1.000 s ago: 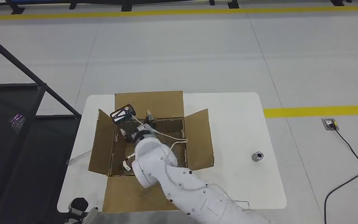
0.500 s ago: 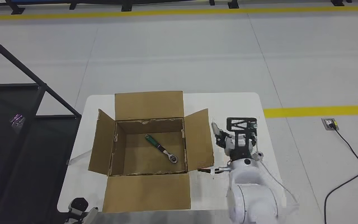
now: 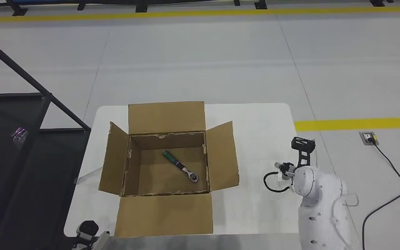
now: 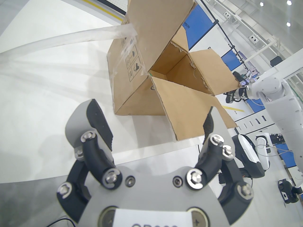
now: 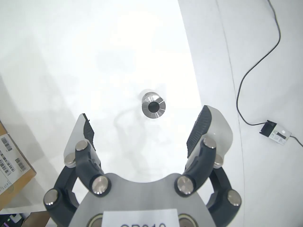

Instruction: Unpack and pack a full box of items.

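An open cardboard box (image 3: 167, 159) stands on the white table (image 3: 262, 125) with all its flaps folded out. Inside it lies a ratchet wrench (image 3: 181, 165) with a green handle. A small metal socket (image 5: 153, 105) stands upright on the table right of the box. My right gripper (image 5: 145, 116) hangs open just above it, a finger on either side and touching nothing. The right arm (image 3: 309, 181) covers the socket from above. My left gripper (image 4: 151, 112) is open and empty, low beside the table, facing a corner of the box (image 4: 161, 48).
A loose strip of clear tape (image 4: 71, 38) trails off the box's side across the table. The table's right edge (image 5: 189, 55) runs close to the socket. On the floor beyond lie a black cable (image 5: 260, 60) and a power adapter (image 5: 275, 132).
The right arm came out of the box, uncovering the wrench, and swung across to the table's right side, where its gripper now hovers over the socket.
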Controlling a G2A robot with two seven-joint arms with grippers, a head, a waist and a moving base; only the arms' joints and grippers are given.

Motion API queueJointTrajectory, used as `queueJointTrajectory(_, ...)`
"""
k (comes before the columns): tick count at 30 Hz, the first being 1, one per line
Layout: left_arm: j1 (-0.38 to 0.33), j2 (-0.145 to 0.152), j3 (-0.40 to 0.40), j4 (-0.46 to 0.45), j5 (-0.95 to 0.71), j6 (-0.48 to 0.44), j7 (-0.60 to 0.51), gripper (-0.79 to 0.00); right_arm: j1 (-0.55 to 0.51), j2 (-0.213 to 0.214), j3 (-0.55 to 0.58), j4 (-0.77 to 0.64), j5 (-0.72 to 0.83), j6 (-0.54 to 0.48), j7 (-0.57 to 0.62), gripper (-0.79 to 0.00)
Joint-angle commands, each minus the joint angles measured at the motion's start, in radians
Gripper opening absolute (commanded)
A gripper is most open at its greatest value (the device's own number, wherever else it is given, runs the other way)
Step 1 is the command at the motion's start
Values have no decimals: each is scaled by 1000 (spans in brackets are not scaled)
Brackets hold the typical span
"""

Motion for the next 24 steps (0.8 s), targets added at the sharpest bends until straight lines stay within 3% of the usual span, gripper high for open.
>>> queueJointTrajectory(1, 0, 0, 0, 0, 0, 0, 0, 0, 12, 5, 20, 41, 22, -15, -3, 0)
queueJointTrajectory(6, 0, 0, 0, 0, 0, 0, 0, 0, 31, 16, 54, 108, 61, -28, -20, 0)
queueJointTrajectory(8, 0, 0, 0, 0, 0, 0, 0, 0, 37, 20, 66, 127, 77, -30, -29, -154)
queueJointTrajectory(10, 0, 0, 0, 0, 0, 0, 0, 0, 41, 24, 79, 144, 100, -37, -39, -376)
queueJointTrajectory(15, 0, 0, 0, 0, 0, 0, 0, 0, 58, 35, 101, 198, 137, -41, -58, -511)
queueJointTrajectory(19, 0, 0, 0, 0, 0, 0, 0, 0, 74, 42, 104, 228, 155, -45, -72, -785)
queueJointTrajectory(24, 0, 0, 0, 0, 0, 0, 0, 0, 52, 43, 76, 122, 200, -53, -119, -785)
